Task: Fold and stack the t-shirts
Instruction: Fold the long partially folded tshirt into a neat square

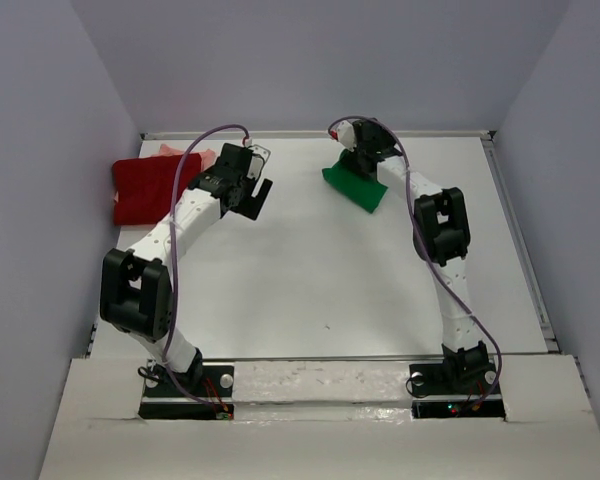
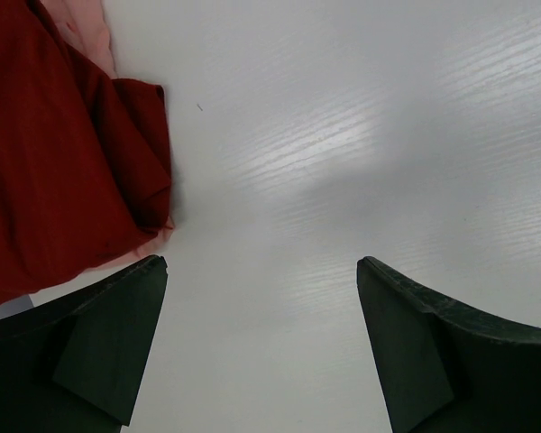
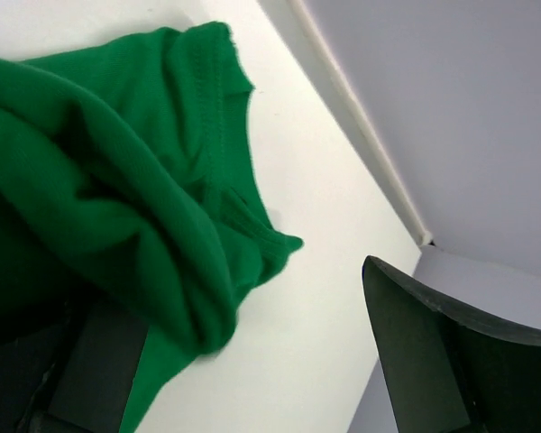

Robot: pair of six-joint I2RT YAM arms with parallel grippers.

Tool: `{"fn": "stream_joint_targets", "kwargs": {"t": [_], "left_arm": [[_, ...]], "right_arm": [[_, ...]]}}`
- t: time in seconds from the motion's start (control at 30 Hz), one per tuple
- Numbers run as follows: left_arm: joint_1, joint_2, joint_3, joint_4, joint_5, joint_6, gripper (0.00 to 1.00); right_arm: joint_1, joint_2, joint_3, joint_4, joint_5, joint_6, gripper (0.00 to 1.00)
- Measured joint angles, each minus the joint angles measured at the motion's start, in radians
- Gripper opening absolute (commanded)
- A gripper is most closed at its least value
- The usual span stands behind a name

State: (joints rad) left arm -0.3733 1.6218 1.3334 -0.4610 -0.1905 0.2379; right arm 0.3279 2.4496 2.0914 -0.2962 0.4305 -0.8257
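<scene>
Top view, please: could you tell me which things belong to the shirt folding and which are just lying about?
Part of the job: green t-shirt, dark red t-shirt, pink t-shirt.
Not part of it: white table, purple cables, grey walls.

On my feed the left arm (image 1: 168, 236) and right arm (image 1: 458, 300) show white links, blocky black joints, a purple cable (image 1: 212, 130) each; the left gripper (image 2: 261, 266) has dark wedge-shaped fingers (image 2: 108, 343)
</scene>
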Motion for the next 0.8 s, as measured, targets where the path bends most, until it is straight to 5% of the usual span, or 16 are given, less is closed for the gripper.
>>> {"fn": "stream_joint_targets", "kwargs": {"t": [0.53, 0.8], "left_arm": [[0.0, -0.06, -0.005, 0.004, 0.001, 0.001, 0.99], [0.0, -0.09, -0.01, 0.008, 0.004, 0.002, 0.99]], "right_arm": [[0.043, -0.297, -0.187, 0.209, 0.139, -0.186, 1.0], [0.144, -0.48, -0.325, 0.108, 0.092, -0.139, 1.0]]}}
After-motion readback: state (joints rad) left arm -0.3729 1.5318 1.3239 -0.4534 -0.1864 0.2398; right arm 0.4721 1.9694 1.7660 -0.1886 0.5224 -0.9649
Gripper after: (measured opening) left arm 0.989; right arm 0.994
